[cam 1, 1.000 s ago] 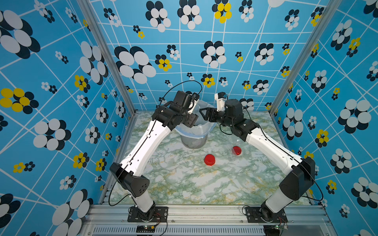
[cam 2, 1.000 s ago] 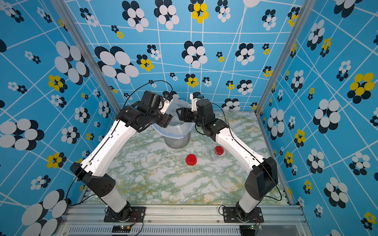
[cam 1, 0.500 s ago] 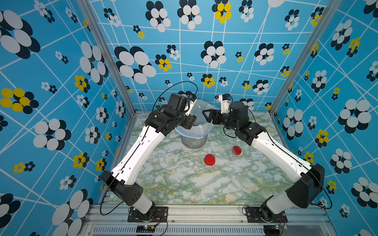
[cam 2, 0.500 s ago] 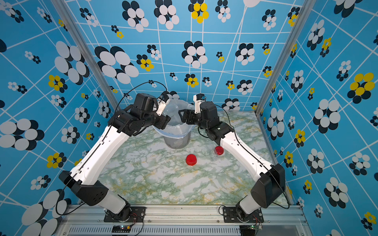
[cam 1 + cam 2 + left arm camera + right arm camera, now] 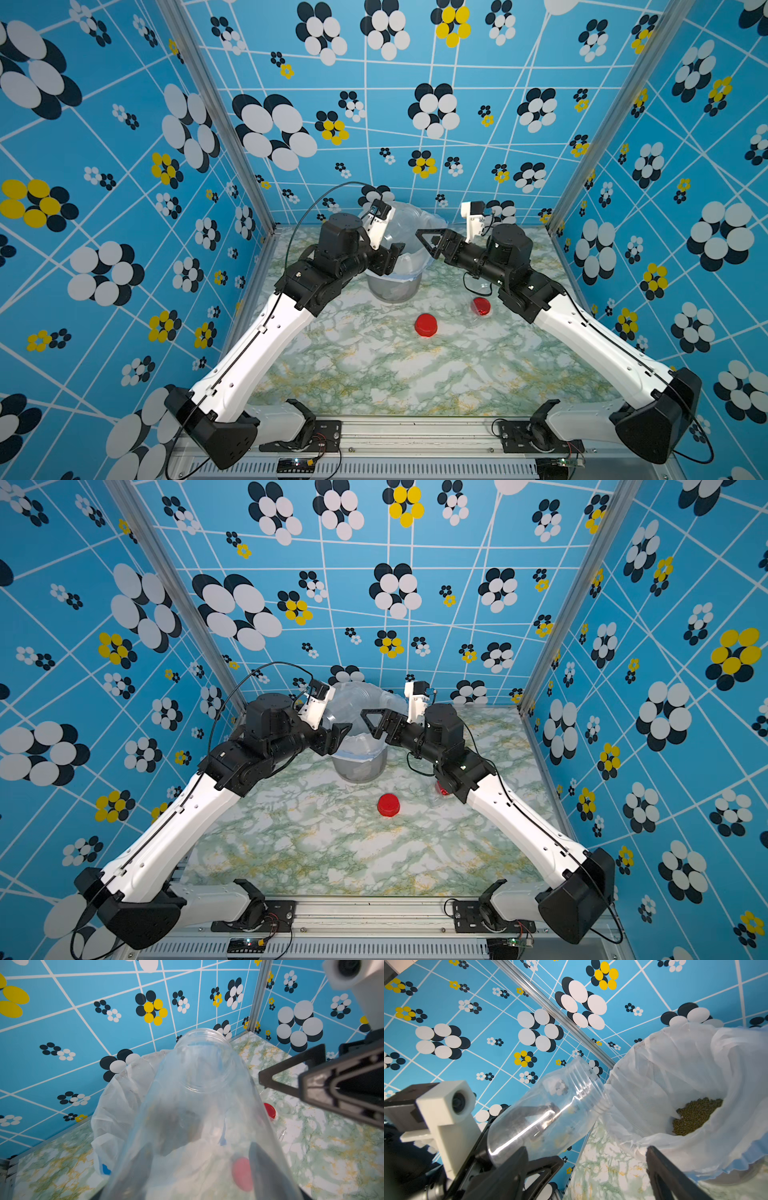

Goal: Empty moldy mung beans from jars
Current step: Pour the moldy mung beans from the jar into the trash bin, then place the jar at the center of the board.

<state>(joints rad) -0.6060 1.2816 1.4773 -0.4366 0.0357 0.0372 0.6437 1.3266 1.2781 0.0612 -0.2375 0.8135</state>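
left gripper [image 5: 392,255]: my jaws pinch the tall jar [image 5: 548,1109] near its base.
right gripper [image 5: 430,245]: my jaws are spread wide and empty, just beside the bag [image 5: 664,1076], facing the tall jar across it.
tall jar: clear and lidless, with nothing visible inside. Its long axis slants, mouth toward the bag's edge. I cannot tell whether they touch.
beans [image 5: 695,1115]: an olive heap low in the bag that lines the bucket [image 5: 392,286].
key relation: a red-lidded jar and a loose red lid lie on the desk [image 5: 374,374] on my side of the bucket, below and behind both grippers.
nearer arm: the right, I judge. That jar [image 5: 481,306] sits just beside its forearm, the loose lid on open desk between my arms.
in the way: my right forearm crowds the red-lidded jar, and my left jaws are occupied.
unknown: whether that jar holds beans.
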